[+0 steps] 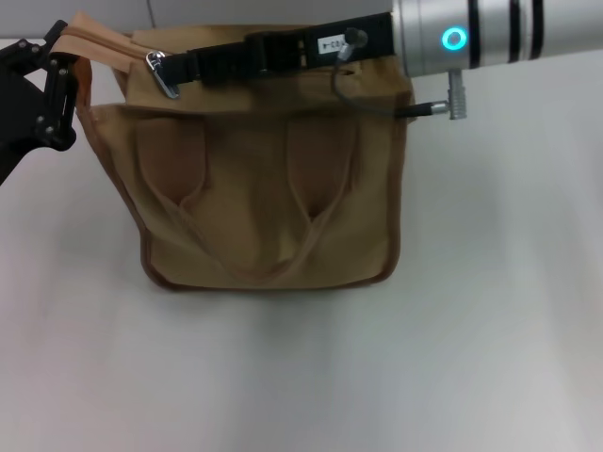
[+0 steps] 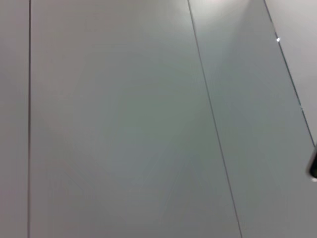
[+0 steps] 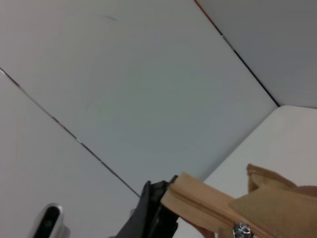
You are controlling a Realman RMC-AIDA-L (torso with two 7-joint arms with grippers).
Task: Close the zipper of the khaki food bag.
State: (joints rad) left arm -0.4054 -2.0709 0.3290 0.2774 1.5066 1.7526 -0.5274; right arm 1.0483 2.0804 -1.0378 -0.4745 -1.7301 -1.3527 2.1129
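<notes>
While the left gripper pinches the zipper's end at ten o'clock, the pull sits near that end with the right gripper seemingly closed on it, so closure looks almost done along the left-right top edge of the upright bag.

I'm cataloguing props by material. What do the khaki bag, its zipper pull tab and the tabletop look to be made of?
The khaki food bag looks like matte woven canvas: it folds softly, with darker brown fabric trim along its edges. The pull tab on its zipper looks like polished silver metal, since it glints. The table is a smooth white matte surface, perhaps laminate; the pictures cannot settle that.
</notes>
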